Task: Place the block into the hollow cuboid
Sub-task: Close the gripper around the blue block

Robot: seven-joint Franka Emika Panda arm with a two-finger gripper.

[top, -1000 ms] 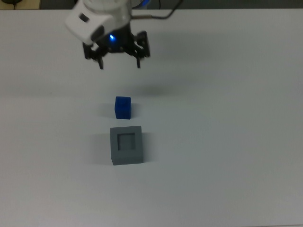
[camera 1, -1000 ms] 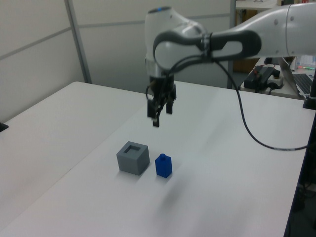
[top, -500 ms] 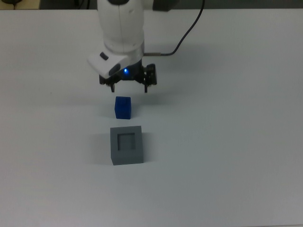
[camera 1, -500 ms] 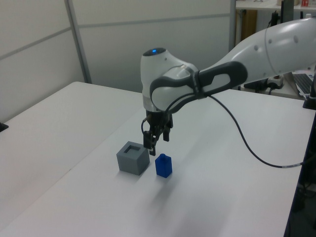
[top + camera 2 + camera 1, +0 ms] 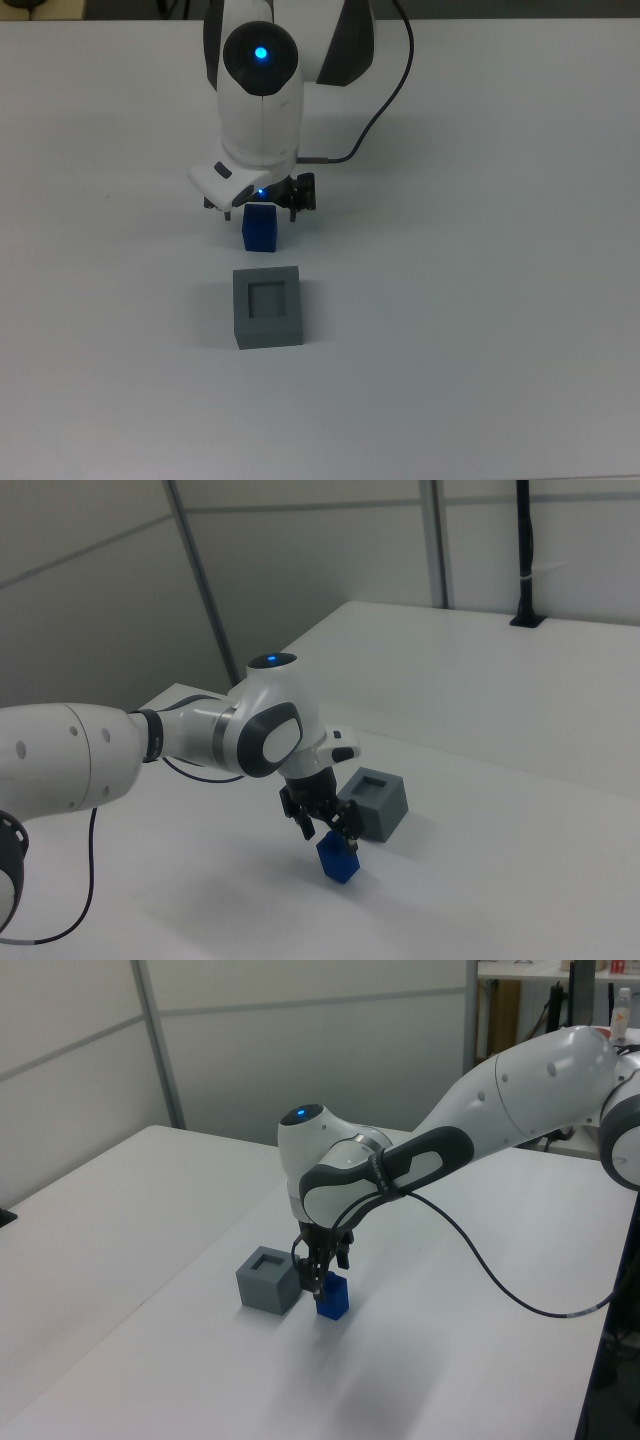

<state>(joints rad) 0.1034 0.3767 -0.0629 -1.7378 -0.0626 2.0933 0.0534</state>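
Down comes your black two-finger gripper (image 5: 258,207) from high over the white table (image 5: 480,300), and now it straddles the small bright-blue solid cube (image 5: 260,231), jaws spread wide, gripping nothing yet. That cube sits on the table just beside the matte grey hollow square box (image 5: 268,306), apart from it, recess empty. It looks light, rigid and smooth-faced, so you want the 2 fingers flat on opposite side faces, squarely centred, or it may twist as you close.

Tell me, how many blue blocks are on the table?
1. The block sits on the white table right under the gripper, beside the hollow cuboid. Nothing else blue lies there.
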